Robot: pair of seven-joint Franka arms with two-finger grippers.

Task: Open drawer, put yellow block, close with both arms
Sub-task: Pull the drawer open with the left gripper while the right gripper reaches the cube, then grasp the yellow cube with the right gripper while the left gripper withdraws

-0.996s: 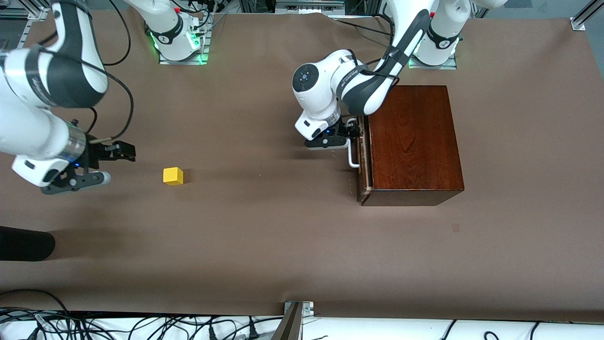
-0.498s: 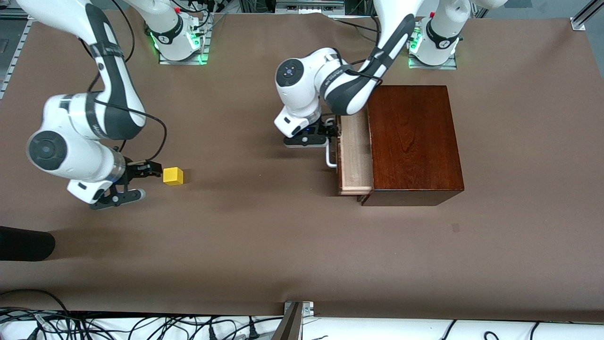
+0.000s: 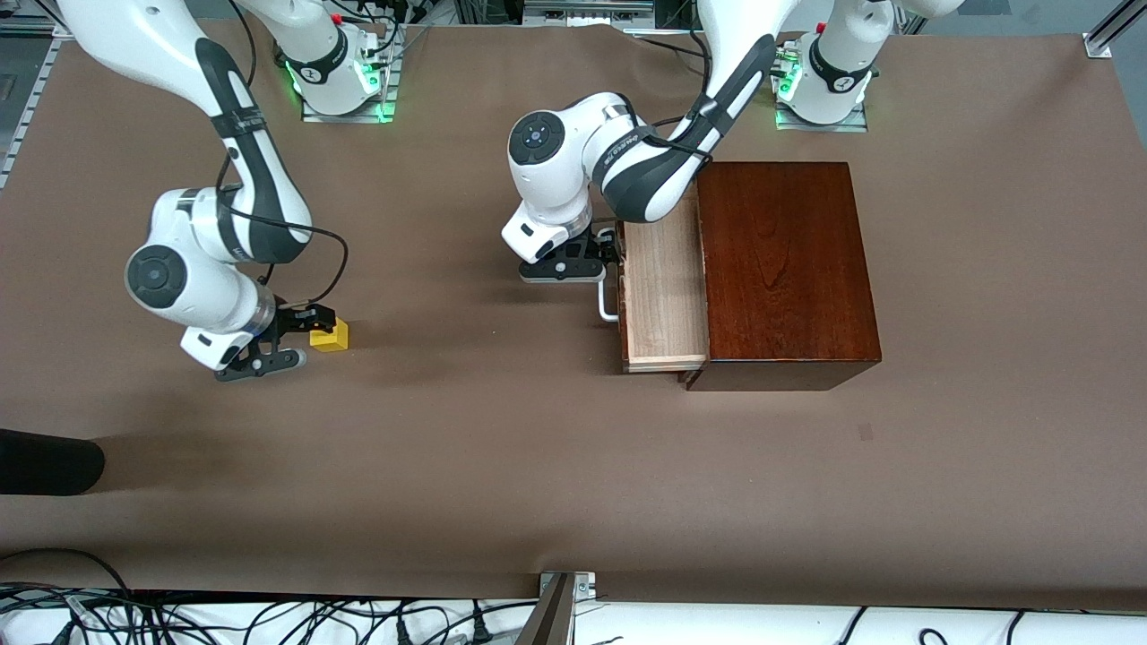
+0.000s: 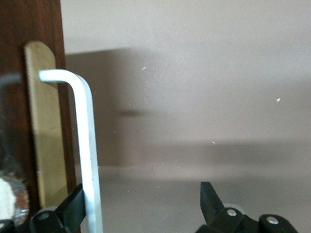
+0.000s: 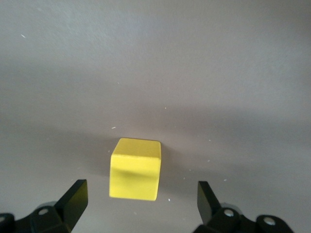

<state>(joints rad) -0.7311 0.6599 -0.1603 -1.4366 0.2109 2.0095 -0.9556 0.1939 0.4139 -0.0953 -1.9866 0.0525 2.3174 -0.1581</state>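
The drawer point(image 3: 663, 296) stands pulled partly out of the dark mahogany box point(image 3: 789, 269), its pale tray empty. My left gripper point(image 3: 611, 253) is at the white handle point(image 3: 607, 300). In the left wrist view the handle point(image 4: 90, 145) lies against one finger point(image 4: 73, 208) and the jaws of the left gripper point(image 4: 142, 196) stand wide open, beside the dark drawer front point(image 4: 29, 29). The yellow block point(image 3: 333, 336) sits on the table toward the right arm's end. My right gripper point(image 3: 309, 324) is above the block, open. In the right wrist view the block point(image 5: 135, 169) lies just ahead of the right gripper point(image 5: 141, 201), between the fingers' line, untouched.
A black object point(image 3: 45, 461) lies at the table's edge at the right arm's end, nearer to the front camera. A metal bracket point(image 3: 560, 600) and cables sit at the table's near edge. Brown table surface point(image 3: 493, 430) spreads between block and box.
The drawer has slid farther out of the box, with my left gripper moving along at its handle. My right arm has come down and across, its open fingers nearing the yellow block.
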